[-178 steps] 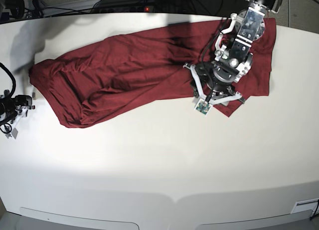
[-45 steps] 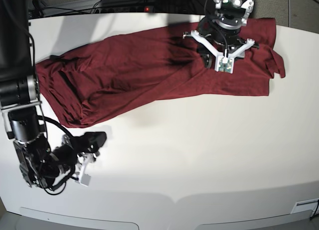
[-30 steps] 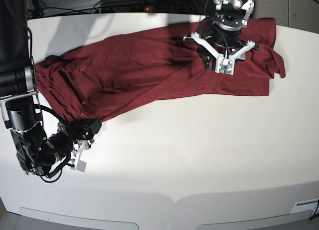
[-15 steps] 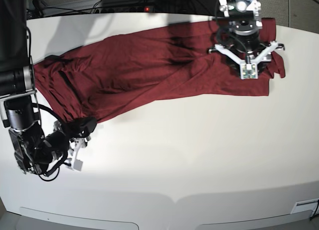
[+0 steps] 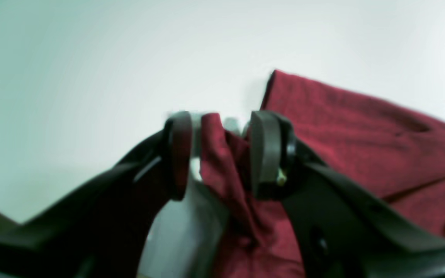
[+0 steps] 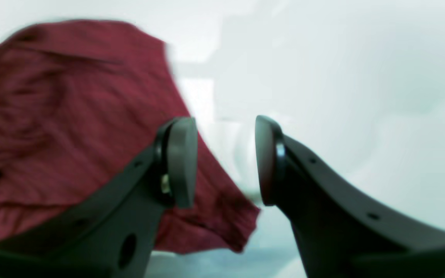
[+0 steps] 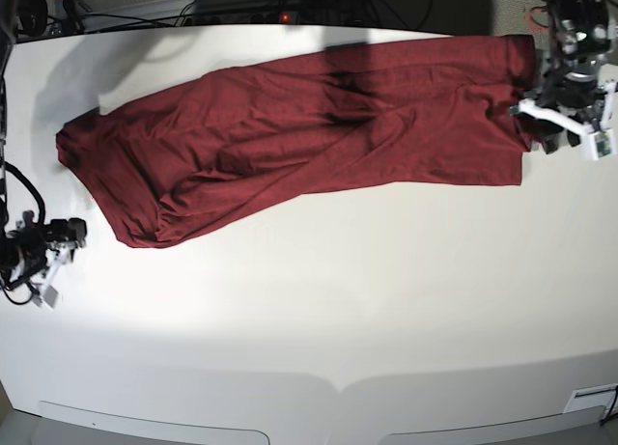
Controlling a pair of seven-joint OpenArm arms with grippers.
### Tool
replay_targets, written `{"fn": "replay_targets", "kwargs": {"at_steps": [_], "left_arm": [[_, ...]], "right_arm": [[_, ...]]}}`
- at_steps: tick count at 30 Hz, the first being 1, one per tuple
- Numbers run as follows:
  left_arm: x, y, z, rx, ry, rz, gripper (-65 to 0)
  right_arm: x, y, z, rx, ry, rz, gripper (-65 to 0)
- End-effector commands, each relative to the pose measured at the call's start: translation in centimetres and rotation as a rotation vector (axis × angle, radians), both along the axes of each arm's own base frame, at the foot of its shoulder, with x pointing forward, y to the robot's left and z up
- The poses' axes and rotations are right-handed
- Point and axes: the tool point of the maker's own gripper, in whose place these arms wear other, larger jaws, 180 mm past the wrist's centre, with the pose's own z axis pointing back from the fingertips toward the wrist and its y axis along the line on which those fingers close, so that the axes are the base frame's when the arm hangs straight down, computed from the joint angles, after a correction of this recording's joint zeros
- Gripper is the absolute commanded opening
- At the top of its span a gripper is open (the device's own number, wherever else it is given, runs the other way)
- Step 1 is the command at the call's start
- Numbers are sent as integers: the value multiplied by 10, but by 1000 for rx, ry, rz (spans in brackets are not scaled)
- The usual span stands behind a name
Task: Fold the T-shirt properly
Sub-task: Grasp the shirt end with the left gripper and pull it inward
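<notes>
The white table (image 7: 319,310) carries the shirt (image 7: 290,126), spread from 9 o'clock to 2 o'clock across the far half. At 2 o'clock the left gripper (image 5: 216,154) hovers, part open and empty, above a bunched fold of its edge. At 9 o'clock the right gripper (image 6: 225,160) stands with jaws apart and empty, beside the shirt's corner.

overhead base; two close wrist views
</notes>
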Motion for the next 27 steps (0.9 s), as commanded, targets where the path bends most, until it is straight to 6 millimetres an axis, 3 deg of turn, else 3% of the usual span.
{"fn": "replay_targets", "kwargs": {"at_steps": [1,5,10,14,21,27], "left_arm": [[4,8,14,6,-55,2,-405],[-3,22,14,-51,-64,-34,-405],[-16,30,-34,-250,71,-77,-405],[-16,44,-52,-404,84,-65,-405],[-25,39,-61,-583,179,-217,-405],[-34,15,-61,-775,232,-291,-405]], "right_arm": [[9,-9,15,-7,-45,-10,-400],[-9,-17,2,-13,-10,-22,-400],[-26,-16,-15,-8,22,-25,-400],[-36,-16,-23,-9,47,-25,-400],[-36,-16,-24,-9,48,-25,-400],[-36,-16,-24,-8,44,-26,-400]]}}
